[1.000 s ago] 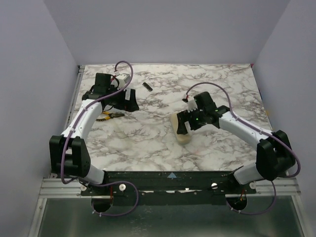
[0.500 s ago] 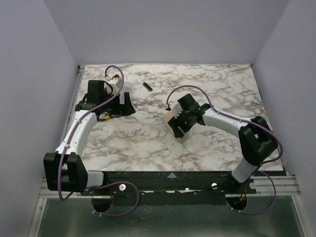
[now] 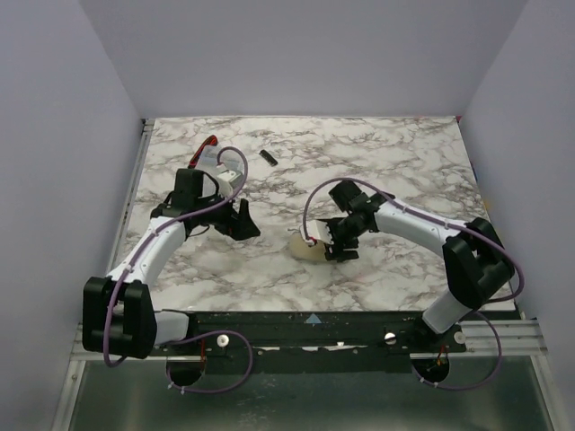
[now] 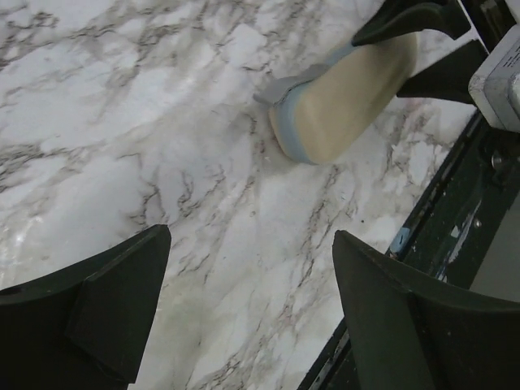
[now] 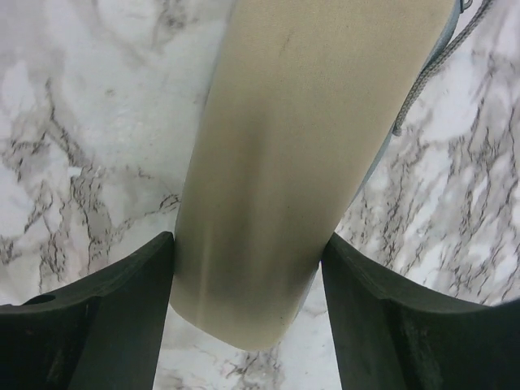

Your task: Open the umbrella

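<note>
The umbrella [image 3: 305, 245] is folded, a pale cream bundle lying on the marble table just ahead of the middle. My right gripper [image 3: 332, 241] is shut on it. In the right wrist view the umbrella [image 5: 292, 146] fills the gap between both fingers [image 5: 106, 317], and its grey cord strap [image 5: 431, 69] hangs at the upper right. My left gripper [image 3: 244, 222] is open and empty, to the left of the umbrella and apart from it. In the left wrist view [image 4: 250, 244] its jaws stand wide over bare marble, with the umbrella's end [image 4: 349, 97] ahead at the upper right.
A tiny black stick-like object [image 3: 267, 157] lies at the back of the table. A red-edged item [image 3: 208, 143] lies at the back left. The table's dark front rail [image 4: 455, 244] runs close by the left gripper.
My left arm has swung from the back left toward the middle and the umbrella. My right gripper has turned and closed on the umbrella.
</note>
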Controlling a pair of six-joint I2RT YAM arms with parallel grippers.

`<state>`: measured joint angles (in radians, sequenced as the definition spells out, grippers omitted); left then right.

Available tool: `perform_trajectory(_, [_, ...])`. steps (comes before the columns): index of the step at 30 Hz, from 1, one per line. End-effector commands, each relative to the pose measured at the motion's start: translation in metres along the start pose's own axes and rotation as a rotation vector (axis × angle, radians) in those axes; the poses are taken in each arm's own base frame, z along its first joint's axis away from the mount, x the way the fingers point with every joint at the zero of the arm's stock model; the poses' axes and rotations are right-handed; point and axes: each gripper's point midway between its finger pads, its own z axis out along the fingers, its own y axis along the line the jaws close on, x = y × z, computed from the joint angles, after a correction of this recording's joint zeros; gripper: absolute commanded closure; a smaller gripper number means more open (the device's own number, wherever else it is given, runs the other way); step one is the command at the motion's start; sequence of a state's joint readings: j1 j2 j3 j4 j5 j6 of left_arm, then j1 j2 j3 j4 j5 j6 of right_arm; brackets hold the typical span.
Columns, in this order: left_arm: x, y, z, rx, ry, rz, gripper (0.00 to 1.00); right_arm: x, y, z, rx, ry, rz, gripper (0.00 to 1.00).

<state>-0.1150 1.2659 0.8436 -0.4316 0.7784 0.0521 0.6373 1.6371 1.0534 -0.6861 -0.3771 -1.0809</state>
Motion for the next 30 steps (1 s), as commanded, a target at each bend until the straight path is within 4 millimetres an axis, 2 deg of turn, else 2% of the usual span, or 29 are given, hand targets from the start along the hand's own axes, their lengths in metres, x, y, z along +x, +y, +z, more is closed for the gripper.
perform_trajectory(1, [0.006,-0.038,0.019,0.194,0.006,0.172,0.19,0.045,0.067,0.009,-0.267,0.085,-0.221,0.45])
perform_trajectory(4, [0.019,-0.056,0.034,0.237,0.03,0.232,0.31,0.057,0.065,0.01,-0.198,0.114,-0.317,0.47])
perform_trajectory(7, [0.033,-0.075,0.045,0.299,0.056,0.328,0.39,0.065,0.074,0.008,-0.178,0.12,-0.389,0.49])
perform_trajectory(9, [0.042,-0.102,0.036,0.466,0.089,0.452,0.48,0.068,0.081,0.006,-0.172,0.112,-0.437,0.5])
perform_trajectory(11, [0.043,-0.112,0.032,0.499,0.071,0.614,0.51,0.073,0.089,0.005,-0.172,0.111,-0.483,0.51])
perform_trajectory(13, [0.049,-0.115,0.031,0.5,0.037,0.835,0.53,0.076,0.095,0.004,-0.17,0.111,-0.508,0.51])
perform_trajectory(15, [0.069,-0.117,0.034,0.516,0.051,1.065,0.54,0.078,0.1,0.004,-0.177,0.111,-0.512,0.52])
perform_trajectory(17, [0.089,-0.118,0.037,0.552,0.096,1.205,0.55,0.076,0.101,0.004,-0.182,0.104,-0.493,0.53])
perform_trajectory(21, [0.109,-0.12,0.05,0.562,0.18,1.306,0.55,0.073,0.101,0.004,-0.182,0.088,-0.471,0.54])
perform_trajectory(26, [0.119,-0.118,0.065,0.527,0.274,1.328,0.56,0.073,0.105,0.003,-0.183,0.081,-0.465,0.55])
perform_trajectory(30, [0.112,-0.116,0.078,0.464,0.3,1.299,0.56,0.074,0.111,0.002,-0.181,0.072,-0.471,0.55])
